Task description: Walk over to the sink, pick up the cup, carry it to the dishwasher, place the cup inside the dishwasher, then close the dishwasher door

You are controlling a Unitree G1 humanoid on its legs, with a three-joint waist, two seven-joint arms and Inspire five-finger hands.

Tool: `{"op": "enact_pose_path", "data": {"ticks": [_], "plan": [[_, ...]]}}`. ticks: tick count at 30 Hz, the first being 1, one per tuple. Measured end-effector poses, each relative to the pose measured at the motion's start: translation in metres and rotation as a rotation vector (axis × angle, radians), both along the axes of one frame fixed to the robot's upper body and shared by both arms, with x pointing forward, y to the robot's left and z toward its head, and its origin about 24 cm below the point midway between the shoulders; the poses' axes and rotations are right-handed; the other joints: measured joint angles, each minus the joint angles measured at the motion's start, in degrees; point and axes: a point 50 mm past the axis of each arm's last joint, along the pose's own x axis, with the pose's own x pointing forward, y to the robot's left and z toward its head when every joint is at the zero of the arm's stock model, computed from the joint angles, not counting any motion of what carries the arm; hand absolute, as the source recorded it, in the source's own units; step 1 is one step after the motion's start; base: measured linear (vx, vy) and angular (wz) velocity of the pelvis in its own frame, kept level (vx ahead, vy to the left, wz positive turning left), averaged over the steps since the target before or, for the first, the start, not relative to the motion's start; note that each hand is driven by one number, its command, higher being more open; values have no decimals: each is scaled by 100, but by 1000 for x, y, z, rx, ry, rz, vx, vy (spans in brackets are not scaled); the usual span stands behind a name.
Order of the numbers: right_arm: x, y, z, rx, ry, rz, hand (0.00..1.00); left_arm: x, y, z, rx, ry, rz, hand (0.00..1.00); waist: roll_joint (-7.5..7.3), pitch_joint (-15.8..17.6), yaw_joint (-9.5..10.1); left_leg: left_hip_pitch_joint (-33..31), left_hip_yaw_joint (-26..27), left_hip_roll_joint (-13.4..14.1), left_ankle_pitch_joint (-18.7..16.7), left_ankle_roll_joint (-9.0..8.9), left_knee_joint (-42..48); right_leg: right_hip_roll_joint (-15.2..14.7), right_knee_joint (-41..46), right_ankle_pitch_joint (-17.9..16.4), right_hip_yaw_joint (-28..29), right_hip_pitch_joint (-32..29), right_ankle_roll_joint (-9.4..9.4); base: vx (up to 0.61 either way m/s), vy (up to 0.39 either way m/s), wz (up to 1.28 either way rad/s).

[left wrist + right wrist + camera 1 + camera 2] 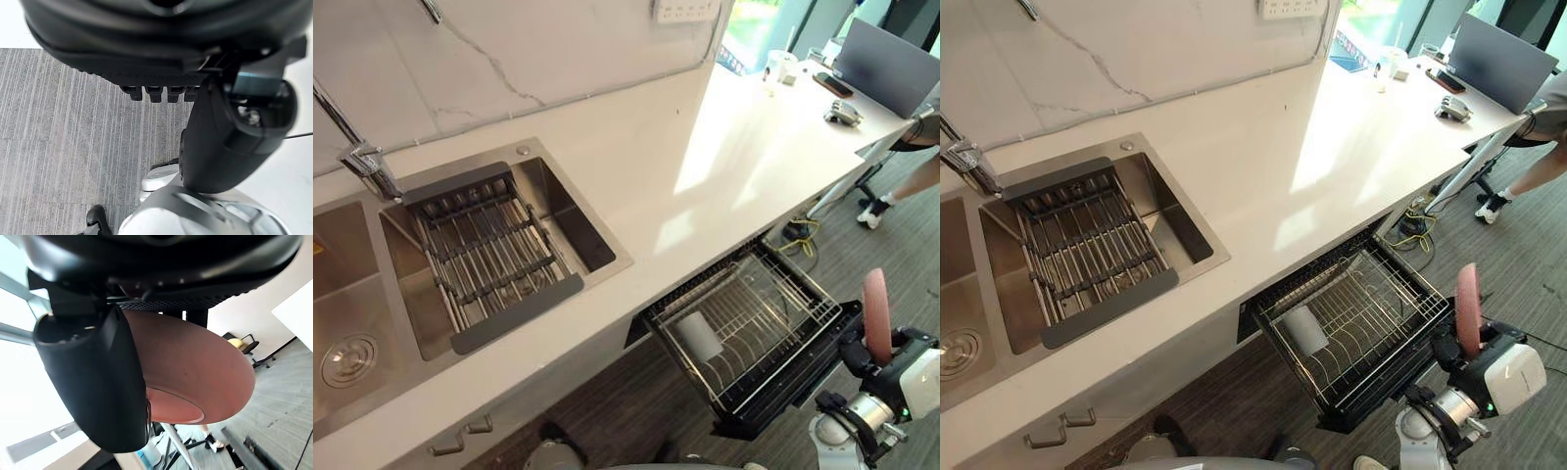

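A pale cup lies on its side in the wire rack of the open dishwasher drawer, below the counter's edge. My right hand hovers just right of that drawer, shut on a pink plate held on edge. In the right wrist view my thumb presses against the pink plate. The sink at the left holds a dark drain rack with no cup in it. My left hand hangs over the grey floor, relaxed, holding nothing.
A faucet stands behind the sink, and a second basin lies further left. The white counter runs to the far right, where a laptop and small items sit. A person's leg shows beside a chair base.
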Motion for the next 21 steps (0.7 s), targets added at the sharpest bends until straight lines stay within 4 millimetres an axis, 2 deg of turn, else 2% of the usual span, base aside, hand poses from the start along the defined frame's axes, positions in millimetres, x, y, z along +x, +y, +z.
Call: {"op": "enact_pose_path", "data": {"ticks": [3,5,7,10,15,21], "plan": [[9,11,-5,37,66,106,0,4,-9,-1,-20,-7,-34,100,179,114,38,97,-173,-186,123,55,-251,-85,52,-38,-188,116,38,-43,73,35],[18,17,-7,62,113,177,0,8,-14,-2,-39,-26,-48,100,388,228,95,86,-306,-272,141,83,-289,-154,126,-58,-315,161,60,-28,103,32],[28,22,-6,74,121,213,0,8,-19,-3,-56,-27,-69,100,520,304,94,46,-369,-328,162,115,-309,-182,146,-60,-375,160,59,-23,91,21],[41,24,-2,73,137,244,0,8,-23,-3,-83,-24,-90,100,632,366,97,-46,-503,-377,177,144,-310,-199,148,-69,-486,150,54,-10,70,22],[58,12,9,27,178,262,0,19,-24,-4,-143,-17,-102,100,741,552,183,-197,-732,-399,198,174,-247,-187,146,-73,-626,134,57,3,40,16],[83,-16,23,-46,250,188,0,28,-35,-5,-330,33,-59,100,1084,852,179,-477,-1122,-381,237,191,-133,-176,318,-92,-713,-46,53,-7,36,9]]}}
